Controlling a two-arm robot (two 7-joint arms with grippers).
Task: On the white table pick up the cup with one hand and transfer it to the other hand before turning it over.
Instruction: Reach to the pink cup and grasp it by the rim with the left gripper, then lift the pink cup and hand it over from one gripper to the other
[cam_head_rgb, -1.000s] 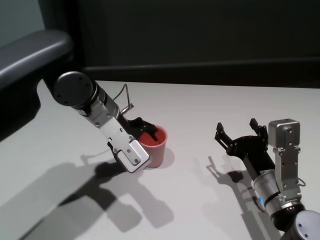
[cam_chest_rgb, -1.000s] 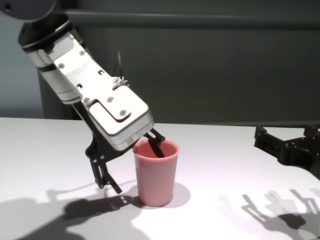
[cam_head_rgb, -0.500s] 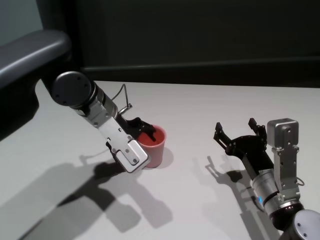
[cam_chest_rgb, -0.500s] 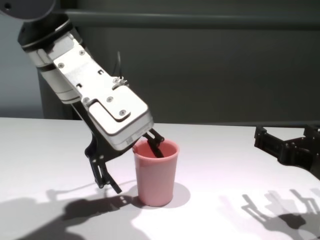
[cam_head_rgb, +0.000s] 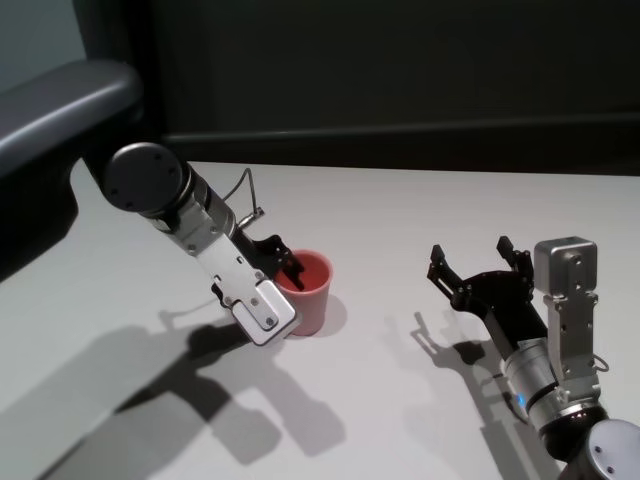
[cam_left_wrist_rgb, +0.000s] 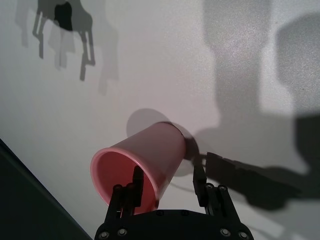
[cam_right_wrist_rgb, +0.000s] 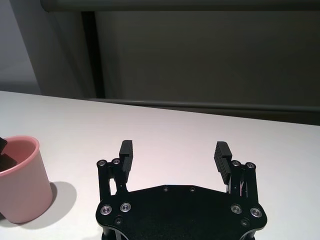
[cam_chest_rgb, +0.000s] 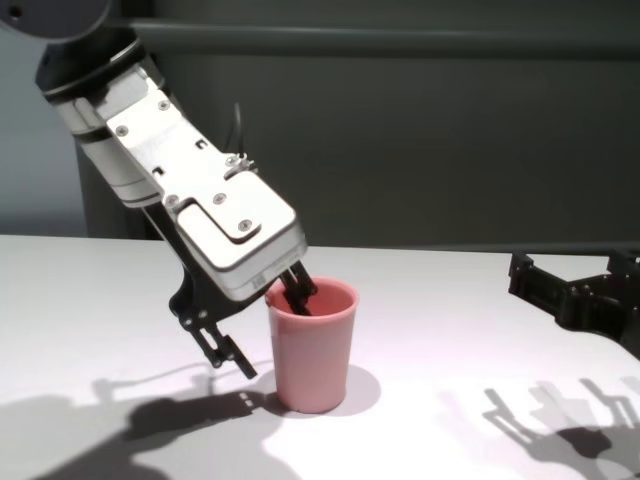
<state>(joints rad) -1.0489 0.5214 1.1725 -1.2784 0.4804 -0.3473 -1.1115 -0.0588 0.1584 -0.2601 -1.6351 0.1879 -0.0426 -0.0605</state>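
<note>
The pink cup (cam_head_rgb: 306, 294) stands upright on the white table (cam_head_rgb: 400, 210), left of centre. My left gripper (cam_head_rgb: 281, 287) reaches down at its near-left rim and straddles the wall. One finger (cam_chest_rgb: 298, 294) is inside the cup and the other (cam_chest_rgb: 232, 353) is outside. In the left wrist view the cup's near wall sits between the fingers of the left gripper (cam_left_wrist_rgb: 167, 181), with a small gap to the outer finger (cam_left_wrist_rgb: 199, 176), so the gripper is open. My right gripper (cam_head_rgb: 475, 260) is open and empty, hovering to the right of the cup (cam_right_wrist_rgb: 20, 180).
A dark grey wall with a horizontal bar (cam_chest_rgb: 450, 40) runs behind the table's far edge. Bare tabletop (cam_chest_rgb: 440, 330) lies between the cup and the right gripper (cam_chest_rgb: 575, 275). A dark rounded body part (cam_head_rgb: 50, 110) sits at the upper left.
The left gripper's fingers have narrowed. The outer finger has moved in toward the cup's wall and the inner finger toward the rim. The cup and the right arm have not moved.
</note>
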